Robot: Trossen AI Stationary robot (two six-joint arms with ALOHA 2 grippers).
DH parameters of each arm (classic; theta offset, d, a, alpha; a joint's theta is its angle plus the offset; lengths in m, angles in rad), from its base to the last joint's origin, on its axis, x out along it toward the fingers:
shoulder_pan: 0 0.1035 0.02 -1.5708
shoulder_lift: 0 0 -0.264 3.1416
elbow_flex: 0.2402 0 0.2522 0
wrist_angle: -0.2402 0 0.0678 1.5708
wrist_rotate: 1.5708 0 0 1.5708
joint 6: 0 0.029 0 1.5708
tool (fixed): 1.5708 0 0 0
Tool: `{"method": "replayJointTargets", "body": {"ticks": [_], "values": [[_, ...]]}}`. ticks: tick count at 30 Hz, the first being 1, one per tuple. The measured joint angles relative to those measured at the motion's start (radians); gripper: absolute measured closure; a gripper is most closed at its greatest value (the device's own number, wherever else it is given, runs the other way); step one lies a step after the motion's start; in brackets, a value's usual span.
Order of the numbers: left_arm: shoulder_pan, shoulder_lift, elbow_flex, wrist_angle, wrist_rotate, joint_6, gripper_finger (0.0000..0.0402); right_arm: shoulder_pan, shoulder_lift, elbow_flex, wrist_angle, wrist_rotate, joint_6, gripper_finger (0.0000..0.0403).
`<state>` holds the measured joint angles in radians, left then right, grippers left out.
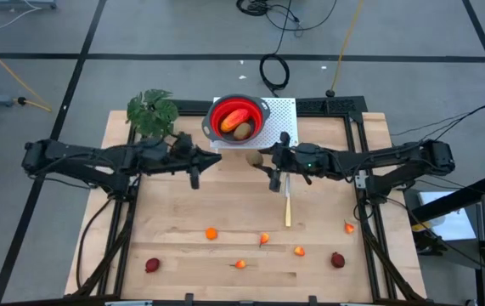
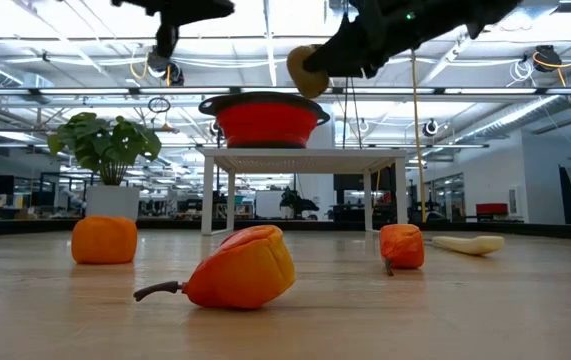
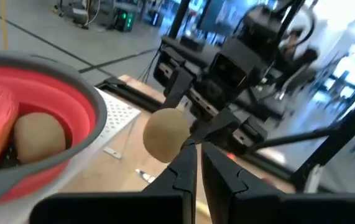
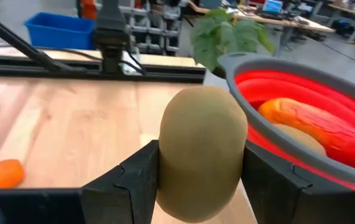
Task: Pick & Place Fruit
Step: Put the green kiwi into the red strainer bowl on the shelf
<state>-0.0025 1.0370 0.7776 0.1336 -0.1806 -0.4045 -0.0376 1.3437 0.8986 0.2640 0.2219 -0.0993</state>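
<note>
The right tool (image 4: 199,171) pinched a brown oval fruit (image 4: 202,152) above the bench (image 1: 225,204), just beside the red bowl (image 1: 217,127) at the far edge. The bowl held a red-yellow oblong fruit (image 1: 234,120) and a second brown fruit (image 1: 243,131). The left tool (image 3: 197,165), fingers pressed together, hung empty nearby. Small orange fruits (image 1: 211,233) and dark-red fruits (image 1: 337,259) lay near the near edge.

A brown oval fruit (image 4: 202,152) is held aloft beside a bowl (image 1: 212,127) holding two more; small orange fruits (image 1: 211,233) dot the table.
</note>
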Motion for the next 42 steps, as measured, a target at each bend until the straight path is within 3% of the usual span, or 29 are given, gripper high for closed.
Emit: {"method": "replayJointTargets", "body": {"ticks": [8, 16, 22, 28, 34, 42], "values": [[0.000, 0.146, 0.183, -0.142, 0.027, 0.174, 0.0380, 0.044, 0.050, 0.052, -0.041, 0.122, -0.063, 0.0211], [-0.046, 0.226, 0.261, -0.186, 0.049, 0.573, 0.0380, 0.053, 0.051, 0.057, -0.038, 0.116, -0.073, 0.0211], [-0.055, 0.253, 0.299, -0.184, 0.041, 0.727, 0.0372, 0.053, 0.051, 0.057, -0.060, 0.063, -0.070, 0.0210], [-0.052, 0.276, 0.298, -0.198, 0.018, 0.816, 0.0302, 0.053, 0.051, 0.056, -0.061, 0.059, -0.070, 0.0210], [-0.052, 0.307, 0.299, -0.174, 0.005, 0.982, 0.0212, 0.053, 0.050, 0.056, -0.069, -0.067, -0.070, 0.0209], [-0.072, 0.318, 0.298, -0.190, -0.022, 1.013, 0.0138, 0.051, 0.050, 0.056, -0.082, -0.186, -0.015, 0.0208]]}}
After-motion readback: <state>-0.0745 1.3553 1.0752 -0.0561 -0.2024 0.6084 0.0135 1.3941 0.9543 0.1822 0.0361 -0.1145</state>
